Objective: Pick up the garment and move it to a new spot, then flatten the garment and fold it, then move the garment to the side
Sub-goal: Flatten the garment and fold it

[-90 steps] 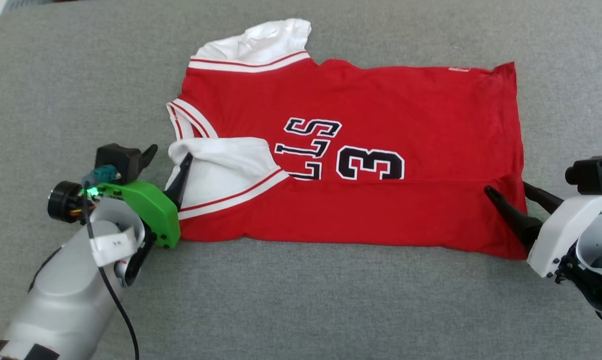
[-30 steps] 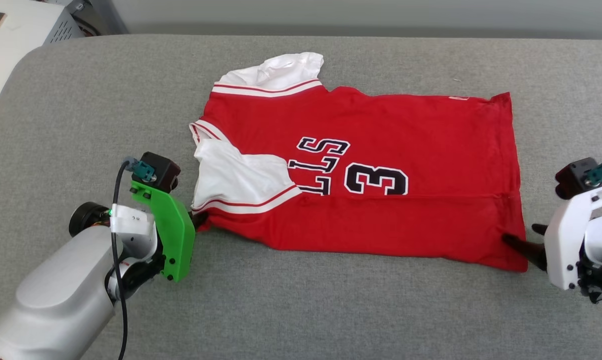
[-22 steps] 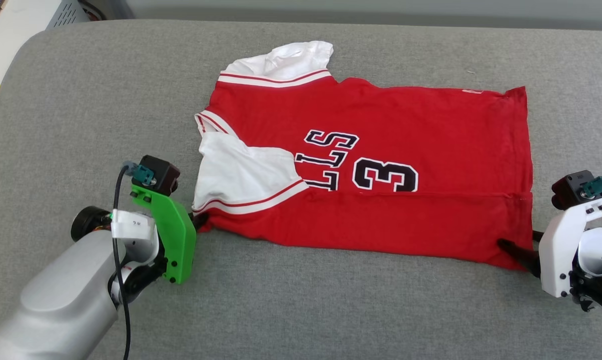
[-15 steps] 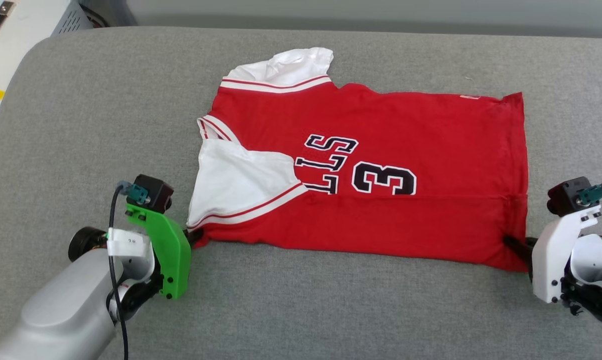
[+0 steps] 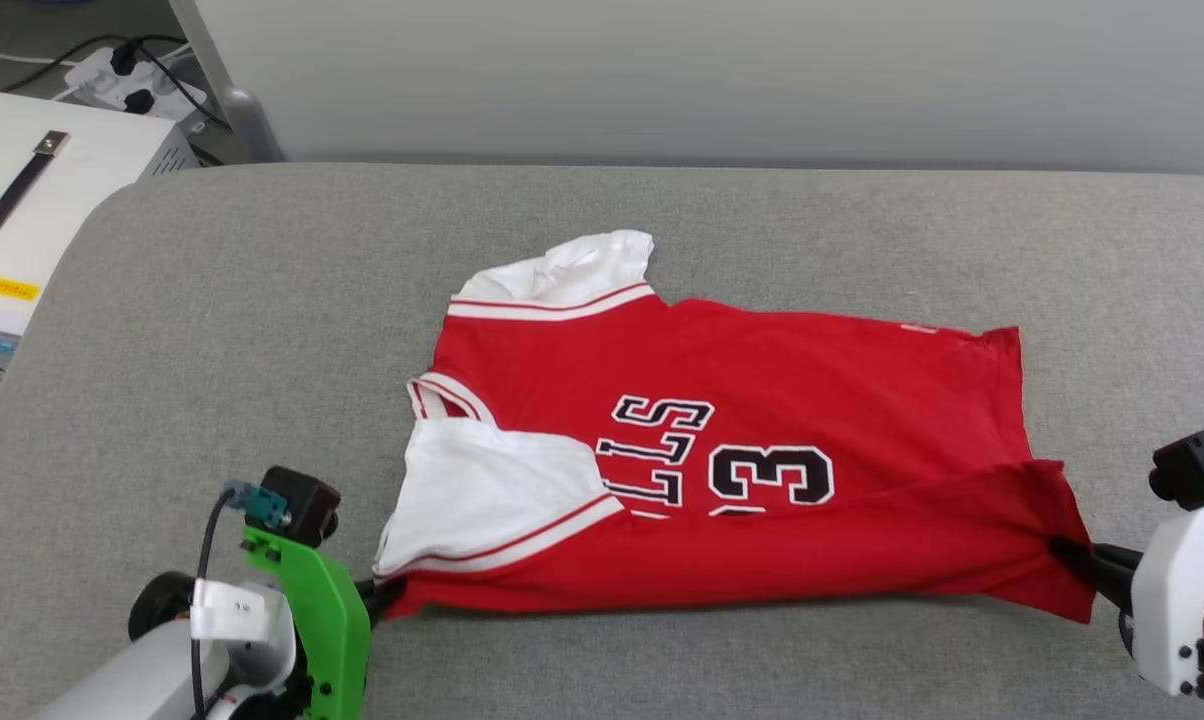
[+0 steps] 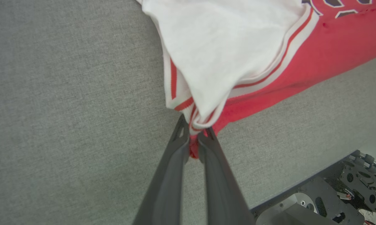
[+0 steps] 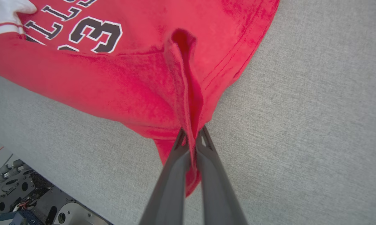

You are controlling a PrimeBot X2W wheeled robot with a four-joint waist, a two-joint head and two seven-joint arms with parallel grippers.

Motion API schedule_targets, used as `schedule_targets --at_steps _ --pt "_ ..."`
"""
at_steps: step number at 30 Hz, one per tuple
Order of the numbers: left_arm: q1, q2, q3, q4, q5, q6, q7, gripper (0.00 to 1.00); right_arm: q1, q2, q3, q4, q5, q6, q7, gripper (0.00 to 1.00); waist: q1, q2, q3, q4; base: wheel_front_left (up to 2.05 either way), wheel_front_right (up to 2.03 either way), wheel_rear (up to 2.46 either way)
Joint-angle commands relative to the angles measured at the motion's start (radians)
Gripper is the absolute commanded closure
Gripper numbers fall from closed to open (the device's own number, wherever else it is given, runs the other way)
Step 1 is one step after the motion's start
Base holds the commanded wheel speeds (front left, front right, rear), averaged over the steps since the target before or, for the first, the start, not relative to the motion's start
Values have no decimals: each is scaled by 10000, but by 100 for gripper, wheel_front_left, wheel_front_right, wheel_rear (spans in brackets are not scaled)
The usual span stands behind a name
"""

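The garment [image 5: 762,400], a red jersey with white sleeves and black lettering, lies partly folded on the grey cushioned surface [image 5: 262,320]. Its near edge is raised between my two grippers. At the lower left, my left gripper [image 5: 382,592] is shut on the near left corner, where the white sleeve's striped trim [image 6: 200,122] bunches between the fingers [image 6: 172,162]. My right gripper [image 5: 1067,555] is shut on the near right hem corner, and the red cloth [image 7: 188,93] forms a pinched ridge running up from the fingers [image 7: 213,175].
A white box [image 5: 32,200] with a handle stands beyond the surface's far left corner, with cables and a power strip [image 5: 132,85] behind it. A pale wall runs along the back. The robot's wheeled base [image 6: 331,193] shows past the near edge.
My right gripper has shut on the hem corner. Both grippers have lifted the near edge off the surface, which bunches the cloth. The head camera has tilted up, so the whole picture has shifted.
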Motion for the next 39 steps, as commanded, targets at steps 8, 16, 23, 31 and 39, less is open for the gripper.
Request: schedule_targets --at_steps 8,16,23,31,39 --pt "1046 252 -300 -860 -94 749 167 100 1342 -47 -1074 -435 120 -7 857 100 0 0 44 0 0 0 0" --pt "959 -360 -420 285 -263 547 160 100 1141 874 -837 598 -455 -7 1196 100 0 0 654 21 0 0 0" --pt "882 -286 -110 652 -207 497 -506 0 1108 1153 -886 797 -733 -7 182 0 0 0 283 86 0 0 0" --pt "209 809 728 -843 281 974 -1174 0 1155 1715 -2439 28 -1610 -7 -2227 0 0 0 -153 -76 0 0 0" --pt "-1770 690 1388 -1218 987 1104 -1400 0 840 2968 -3693 -827 -2991 -7 -3518 0 0 0 442 -552 0 0 0"
